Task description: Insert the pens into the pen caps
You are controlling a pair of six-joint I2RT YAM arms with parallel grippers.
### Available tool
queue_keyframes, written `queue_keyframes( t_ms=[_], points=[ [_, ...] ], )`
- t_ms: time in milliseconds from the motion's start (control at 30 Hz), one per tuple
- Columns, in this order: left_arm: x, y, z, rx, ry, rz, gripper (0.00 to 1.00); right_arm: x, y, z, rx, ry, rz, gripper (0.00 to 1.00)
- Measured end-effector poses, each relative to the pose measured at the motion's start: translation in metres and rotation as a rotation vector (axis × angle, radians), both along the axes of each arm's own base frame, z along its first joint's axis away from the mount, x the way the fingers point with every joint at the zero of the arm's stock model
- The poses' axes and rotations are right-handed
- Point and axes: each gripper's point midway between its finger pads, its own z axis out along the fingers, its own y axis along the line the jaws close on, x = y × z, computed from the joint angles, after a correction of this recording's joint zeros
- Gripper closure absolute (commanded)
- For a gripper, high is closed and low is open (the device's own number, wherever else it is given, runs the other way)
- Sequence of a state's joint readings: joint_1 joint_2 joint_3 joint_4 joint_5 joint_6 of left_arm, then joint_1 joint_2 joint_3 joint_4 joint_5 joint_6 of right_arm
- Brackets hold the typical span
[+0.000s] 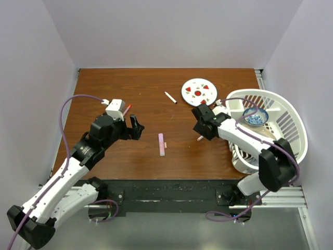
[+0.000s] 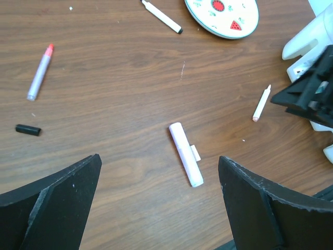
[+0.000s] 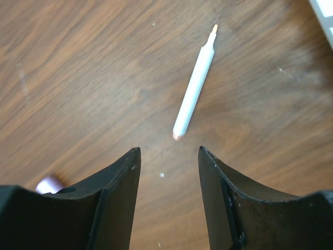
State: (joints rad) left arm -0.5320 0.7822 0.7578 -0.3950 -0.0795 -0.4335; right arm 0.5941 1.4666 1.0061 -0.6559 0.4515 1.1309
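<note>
The left pincer [image 2: 159,158] hangs wide open, a pink marker [image 2: 186,154] just ahead; the right pincer [image 3: 168,151], jaws parted and empty, faces a white pen [image 3: 195,86], apparently not yet capped.

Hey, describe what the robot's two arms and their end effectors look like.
Both the left arm and right arm have white links, black joints and a looping purple cable. The left end effector and right end effector each have two broad matte black fingers.

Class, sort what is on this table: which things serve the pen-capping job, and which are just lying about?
Job: pink marker, red-tipped pen, black-tipped pen, thin white pen, black cap.
Lying about: plate, basket, bowl.
</note>
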Motion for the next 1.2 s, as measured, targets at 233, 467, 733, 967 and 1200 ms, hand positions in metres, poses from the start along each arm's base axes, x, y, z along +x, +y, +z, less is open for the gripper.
queue_keyframes(
  t_ms=[233, 467, 733, 967, 1200],
  points=[
    [-0.004, 0.008, 0.013, -0.005, -0.05, 0.019, 0.0, 0.012, 0.001, -0.038, -0.034, 0.071, -0.023, 0.54],
    [-0.004, 0.012, 0.014, 0.008, -0.065, 0.029, 0.0, 0.018, 0.003, -0.053, -0.036, 0.103, -0.033, 0.55],
    [-0.004, 0.015, 0.016, 0.011, -0.074, 0.044, 0.01, 0.017, 0.002, -0.069, -0.045, 0.131, -0.048, 0.79],
    [-0.005, 0.015, 0.017, -0.003, -0.071, 0.044, 0.04, 0.017, 0.003, -0.07, -0.038, 0.113, 0.006, 1.0],
    [-0.011, -0.017, -0.002, -0.122, 0.084, -0.027, 0.13, 0.007, 0.027, -0.068, 0.072, 0.035, 0.268, 1.0]
  ],
)
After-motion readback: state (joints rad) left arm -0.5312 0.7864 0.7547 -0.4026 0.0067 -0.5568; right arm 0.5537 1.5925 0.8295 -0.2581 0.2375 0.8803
